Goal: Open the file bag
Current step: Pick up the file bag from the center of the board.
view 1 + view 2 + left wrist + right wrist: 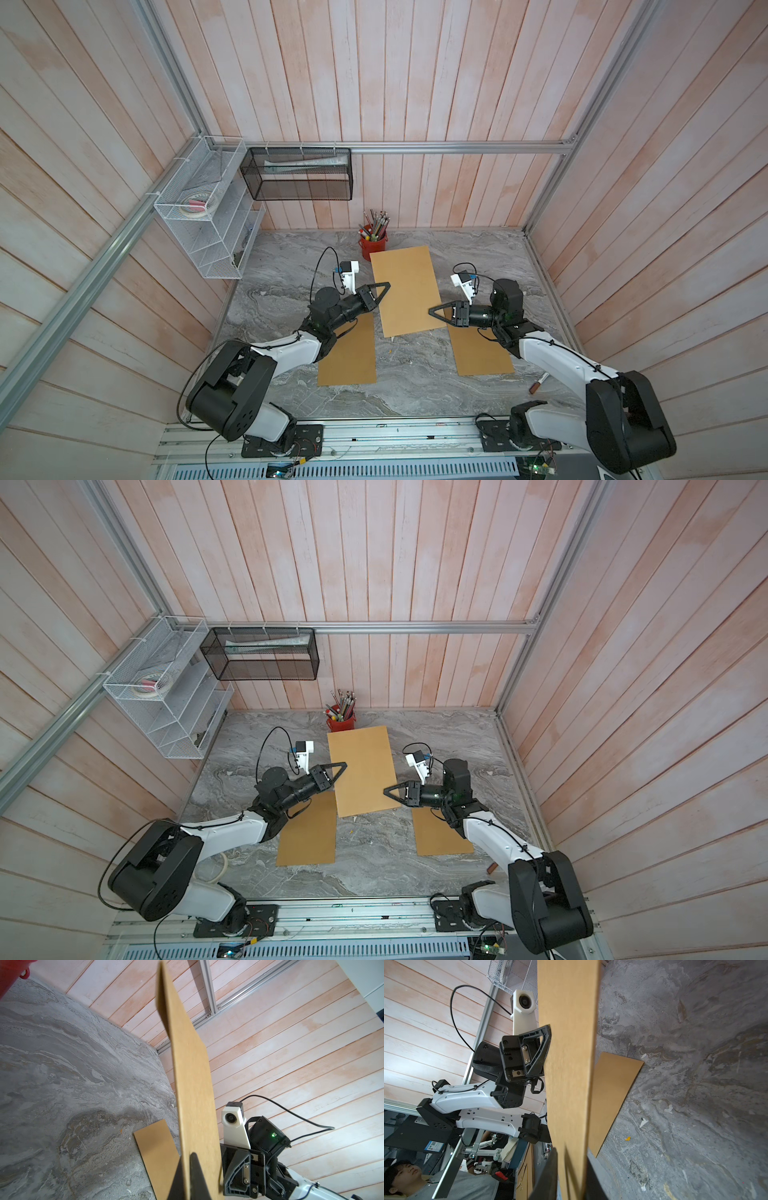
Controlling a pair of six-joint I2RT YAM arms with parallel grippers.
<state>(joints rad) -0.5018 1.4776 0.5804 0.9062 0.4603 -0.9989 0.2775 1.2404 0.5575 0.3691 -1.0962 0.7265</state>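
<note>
The left gripper (385,286) is shown closed on the left long edge of the file bag (405,291), a plain brown envelope. In the left wrist view, that edge is pinched between the two black fingers (195,1169). The right gripper (434,311) is clamped on the opposite long edge, near the corner closest to the robot. In the right wrist view, the bag is seen passing between its fingers (548,1169).

The bag is held up between the two arms, clear of the grey marbled table (415,390) and lying roughly level. In both top views, its far short end is seen just in front of a red pen cup (372,246) filled with pens.

Two more brown sheets are laid flat on the table. One (349,355) is partly covered by the left arm and the other (484,353) by the right arm. A marker (539,383) is seen on the table beside the right arm. On the far left, a white wire rack (199,220) and a black mesh basket (299,176) are mounted on the frame.
</note>
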